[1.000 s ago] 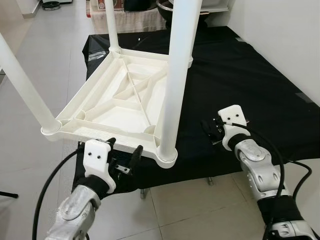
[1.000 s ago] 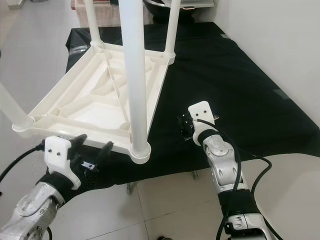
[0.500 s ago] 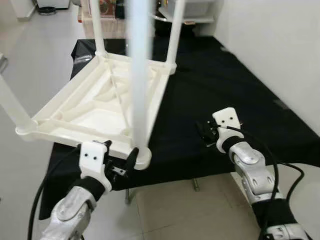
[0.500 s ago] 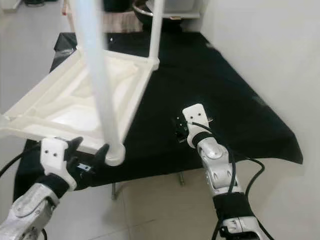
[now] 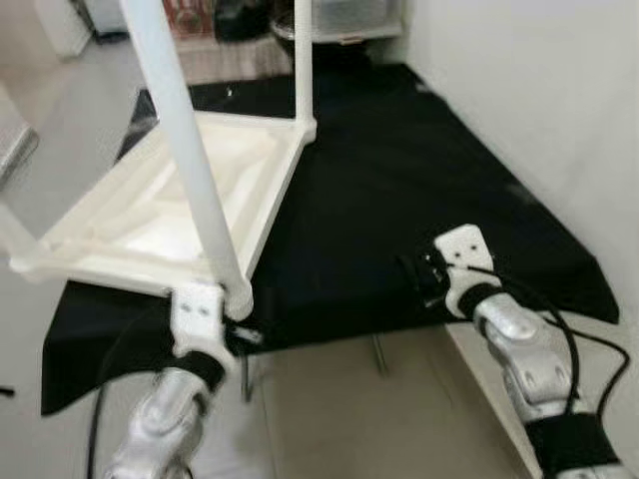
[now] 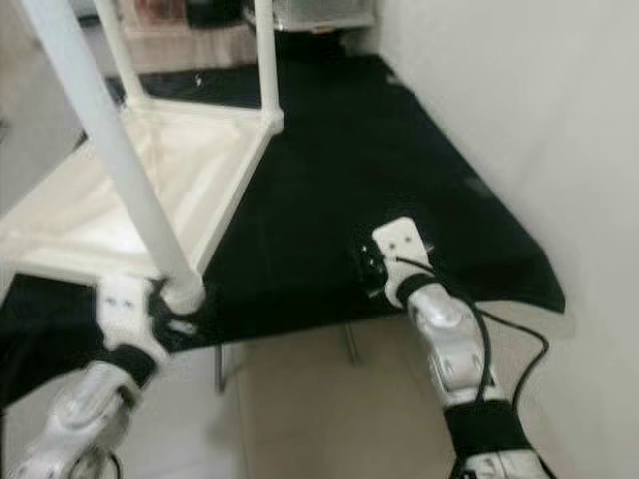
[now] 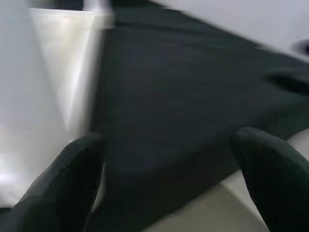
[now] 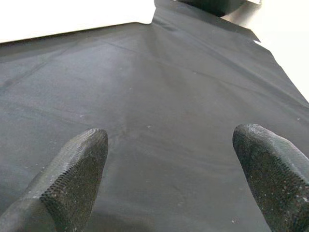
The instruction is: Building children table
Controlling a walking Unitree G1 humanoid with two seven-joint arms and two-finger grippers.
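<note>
Black-covered desk [image 5: 419, 170] against a white wall, tiled floor below. One upside-down white kids table [image 5: 170, 210] sits far-left, three legs visible. Left tool [image 7: 159, 159] spread wide at its near corner; right tool [image 8: 169, 164] released over cloth.

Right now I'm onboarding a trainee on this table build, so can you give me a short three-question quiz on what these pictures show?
1. True or false: the white children's table lies upside down on the black cloth, legs pointing up.
2. Multiple choice: the left end effector is
A. at the table corner nearest the robot, by the foot of a leg
B. above the middle of the cloth
C. against the wall
3. Fill in: the right end effector hovers with its fingers ____ over bare cloth.

Key: 1 true; 2 A; 3 open.
</note>
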